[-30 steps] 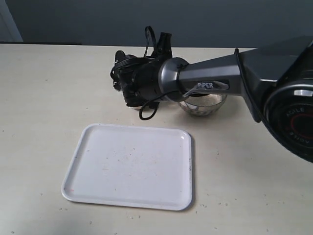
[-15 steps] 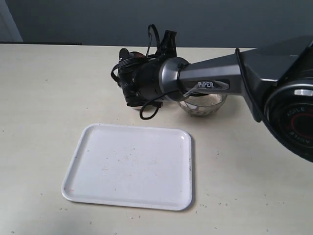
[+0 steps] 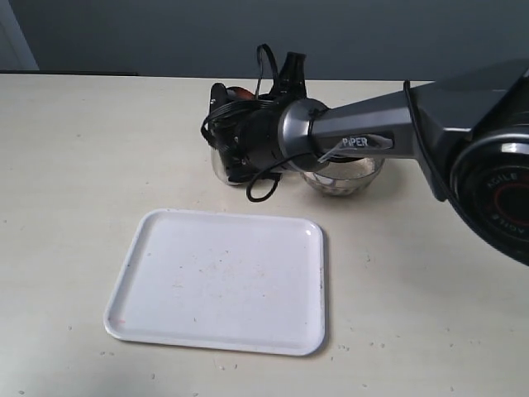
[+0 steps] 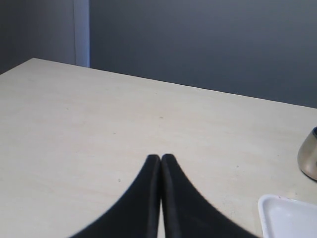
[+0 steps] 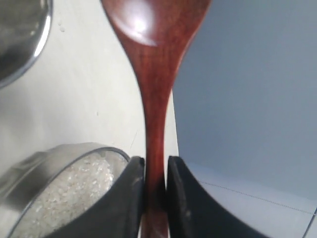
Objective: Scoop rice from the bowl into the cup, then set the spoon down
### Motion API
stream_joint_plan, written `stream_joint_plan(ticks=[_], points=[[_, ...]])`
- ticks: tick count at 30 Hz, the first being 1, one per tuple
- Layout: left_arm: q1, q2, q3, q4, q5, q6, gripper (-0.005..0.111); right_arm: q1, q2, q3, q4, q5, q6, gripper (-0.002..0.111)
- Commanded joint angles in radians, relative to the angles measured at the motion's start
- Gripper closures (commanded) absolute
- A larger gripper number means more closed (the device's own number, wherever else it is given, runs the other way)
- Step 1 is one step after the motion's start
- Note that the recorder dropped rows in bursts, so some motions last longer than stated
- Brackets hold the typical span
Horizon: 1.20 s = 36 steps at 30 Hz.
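Fingers [image 5: 130,198] of the right gripper [image 5: 156,168] clamp a glossy reddish-brown wooden spoon [image 5: 156,74], its scoop apparently empty, near the small steel cup [image 3: 219,162]. The dimpled steel bowl [image 3: 347,185] of white rice [image 5: 74,193] sits at the cup's 3 o'clock. The left gripper [image 4: 161,159] is pressed closed and empty. The cup's contents are hidden, and the spoon is not yet set down.

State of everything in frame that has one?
spoon: gripped by right end effector, no rice visible on it
left end effector: shut, empty
bowl: upright, holds rice
cup: upright, contents unclear
tray: lying flat, few specks
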Motion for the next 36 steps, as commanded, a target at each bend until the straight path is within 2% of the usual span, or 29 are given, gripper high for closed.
stream_joint_plan(ticks=[1,6,11,19,26,31,36], points=[[0.002,-0.005,0.001,0.001,-0.008,0.000,0.106,-0.008,-0.011,0.006,-0.007,-0.006,0.019,0.109],[0.002,-0.005,0.001,0.001,-0.008,0.000,0.106,-0.008,-0.046,0.006,0.090,-0.002,0.007,0.109],[0.002,-0.005,0.001,0.001,-0.008,0.000,0.106,-0.008,-0.133,0.006,0.280,-0.031,-0.103,0.109],[0.002,-0.005,0.001,0.001,-0.009,0.000,0.106,-0.008,-0.264,0.006,0.625,-0.052,-0.425,0.109],[0.002,-0.005,0.001,0.001,-0.009,0.000,0.106,-0.008,-0.274,0.006,1.059,0.085,-0.711,0.109],[0.002,-0.005,0.001,0.001,-0.009,0.000,0.106,-0.008,-0.275,0.006,1.135,0.082,-0.763,0.109],[0.002,-0.005,0.001,0.001,-0.009,0.000,0.106,-0.008,-0.274,0.006,1.316,0.154,-0.932,0.109]])
